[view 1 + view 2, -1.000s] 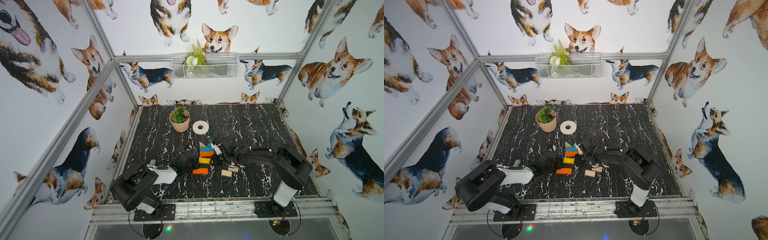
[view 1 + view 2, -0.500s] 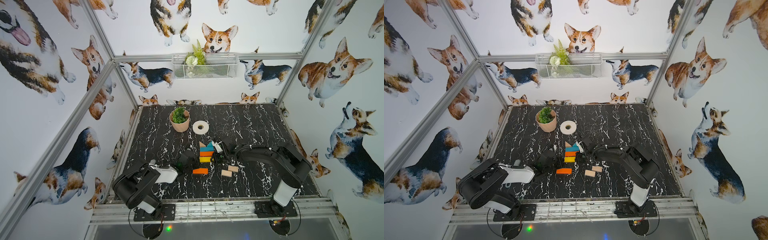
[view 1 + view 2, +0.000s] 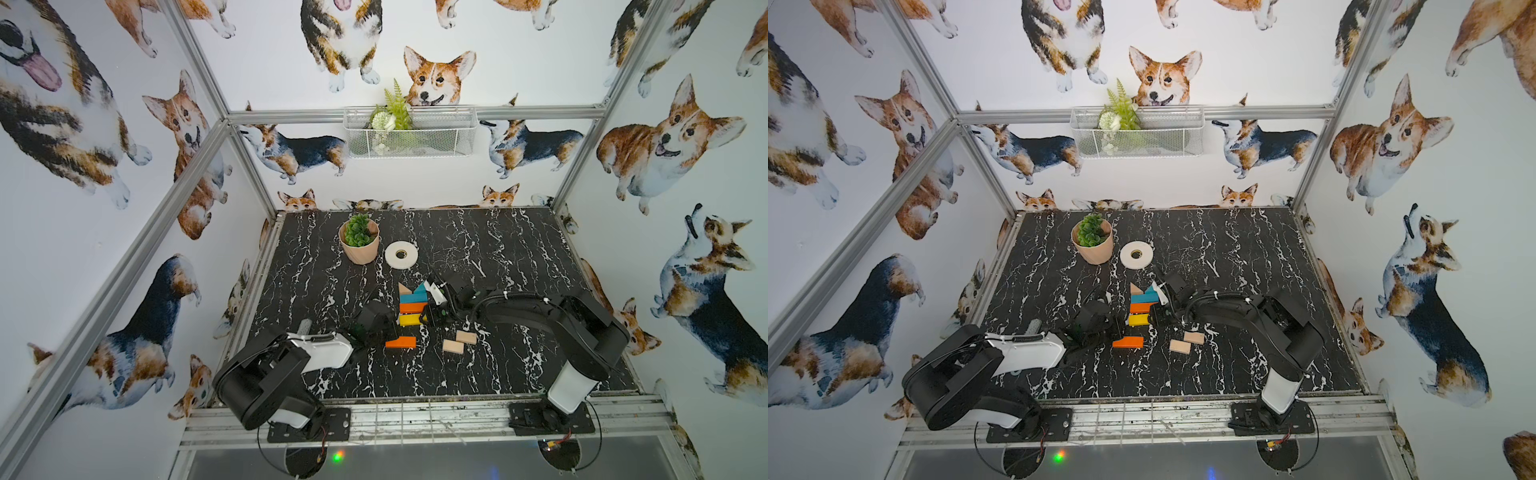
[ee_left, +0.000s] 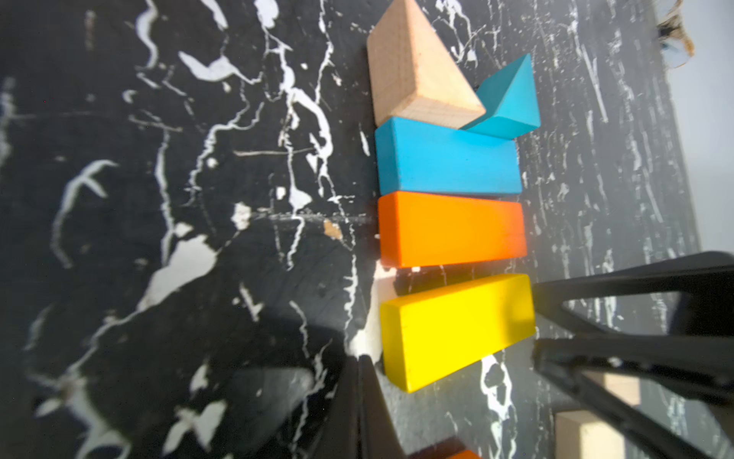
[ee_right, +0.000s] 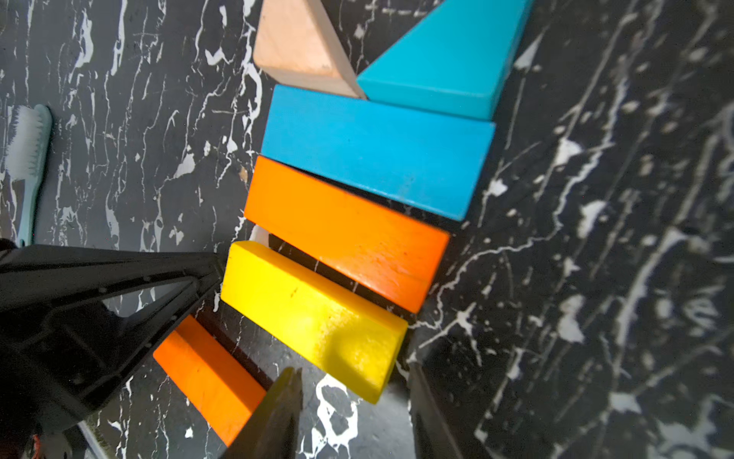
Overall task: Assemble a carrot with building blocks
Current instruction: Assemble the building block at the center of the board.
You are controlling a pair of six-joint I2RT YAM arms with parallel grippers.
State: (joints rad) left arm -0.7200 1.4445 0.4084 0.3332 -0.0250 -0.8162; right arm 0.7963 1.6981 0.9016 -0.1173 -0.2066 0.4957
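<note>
The left tool (image 5: 216,266) is resting closed beside the yellow wooden bar (image 5: 313,318); the right tool (image 5: 353,373) is hovering open opposite.

Both top views look steeply down from high over the near edge, taking in the whole desk (image 3: 457,374). Both wrist views sit close above the same row of blocks (image 4: 449,230), mid-frame.

White corgi-print walls (image 3: 519,50) on three sides, evenly lit. Aluminium frame bars (image 3: 540,111) along corners. White wire basket (image 3: 436,139) with fern (image 3: 397,106) hung on back wall. Black white-veined marble bench (image 3: 498,249), metal rail (image 3: 415,415) at front edge.
</note>
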